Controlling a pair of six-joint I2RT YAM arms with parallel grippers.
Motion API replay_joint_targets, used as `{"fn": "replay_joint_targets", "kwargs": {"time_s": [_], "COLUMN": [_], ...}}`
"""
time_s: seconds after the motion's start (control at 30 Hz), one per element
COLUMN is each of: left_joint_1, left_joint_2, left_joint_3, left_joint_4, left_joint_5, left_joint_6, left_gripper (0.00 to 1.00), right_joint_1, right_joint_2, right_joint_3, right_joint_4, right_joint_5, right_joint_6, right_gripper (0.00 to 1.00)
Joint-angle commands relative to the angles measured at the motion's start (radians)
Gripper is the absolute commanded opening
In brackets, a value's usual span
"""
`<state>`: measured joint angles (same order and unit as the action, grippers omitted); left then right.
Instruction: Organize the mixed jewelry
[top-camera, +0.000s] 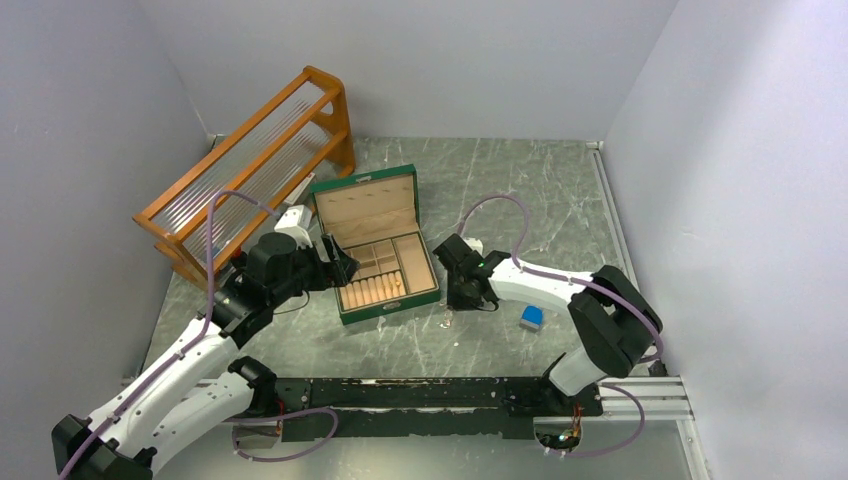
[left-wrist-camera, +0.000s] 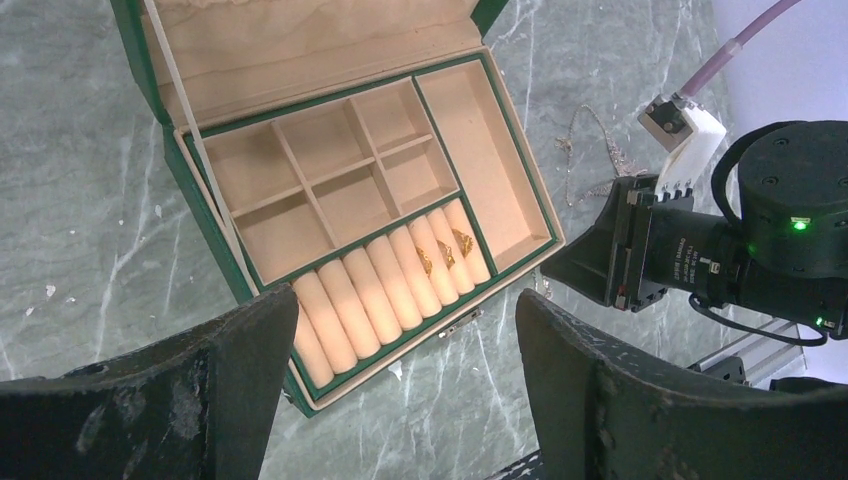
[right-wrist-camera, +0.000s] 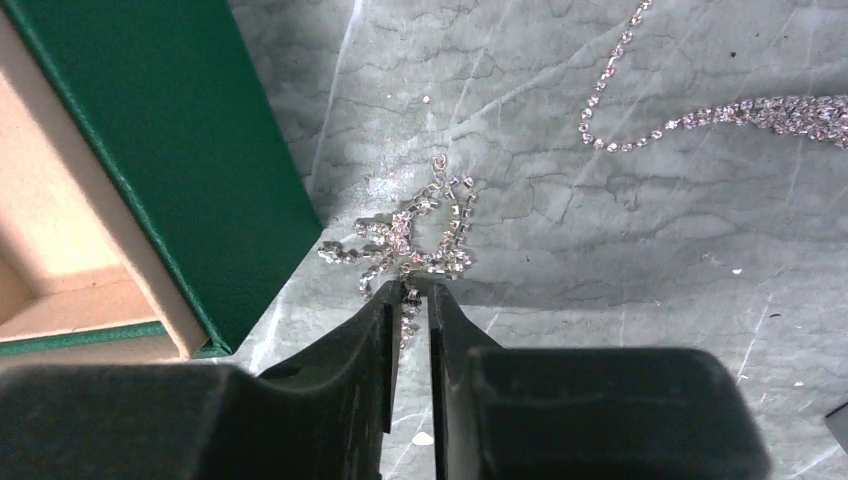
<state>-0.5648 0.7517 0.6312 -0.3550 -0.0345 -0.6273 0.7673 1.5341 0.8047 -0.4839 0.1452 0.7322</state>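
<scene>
Because the right gripper (right-wrist-camera: 410, 292) pinches only a single strand at the six o'clock edge of the bunched chain (right-wrist-camera: 420, 240), the hold looks thin. The links may slip free on the lift, or the heap may unravel and drag across the table (right-wrist-camera: 620, 250). The green box (right-wrist-camera: 170, 140) wall at nine o'clock could snag a dangling tail. The left gripper (left-wrist-camera: 405, 325) hangs spread and empty above the box, whose ring rolls (left-wrist-camera: 350, 300) carry gold pieces (left-wrist-camera: 440, 256).

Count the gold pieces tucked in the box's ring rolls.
3, in neighbouring slots at the end of the ring rolls nearest the long compartment: first piece, second piece, third piece. More could be hidden.
</scene>
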Motion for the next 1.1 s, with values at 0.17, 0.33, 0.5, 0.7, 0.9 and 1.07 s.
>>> {"fn": "replay_joint_targets", "kwargs": {"time_s": [0.17, 0.33, 0.5, 0.7, 0.9, 1.07], "left_joint_1": [-0.003, -0.003, -0.003, -0.003, -0.003, -0.003], "left_joint_2": [0.003, 0.004, 0.010, 0.009, 0.003, -0.001], "left_joint_3": [-0.014, -0.022, -0.025, -0.025, -0.024, -0.019], "left_joint_4": [0.040, 0.048, 0.051, 0.051, 0.050, 0.039], "left_joint_5": [0.021, 0.020, 0.021, 0.019, 0.018, 0.009], "left_joint_6": [0.015, 0.017, 0.019, 0.021, 0.020, 0.023], "left_gripper": [0.84, 0.84, 0.84, 0.84, 0.84, 0.84], "right_joint_1": [-0.004, -0.005, -0.006, -0.006, -0.005, -0.007], "right_joint_2": [0.011, -0.021, -0.032, -0.063, -0.066, -0.045], "right_joint_3": [0.019, -0.003, -0.033, -0.026, 0.012, 0.048], "right_joint_4": [-0.060, -0.115, -0.167, -0.195, -0.193, -0.152], "right_joint_5": [0.052, 0.125, 0.196, 0.209, 0.201, 0.183], "right_joint_6": [0.005, 0.033, 0.076, 0.087, 0.068, 0.010], "right_gripper": [0.07, 0.03, 0.02, 0.03, 0.23, 0.30]}}
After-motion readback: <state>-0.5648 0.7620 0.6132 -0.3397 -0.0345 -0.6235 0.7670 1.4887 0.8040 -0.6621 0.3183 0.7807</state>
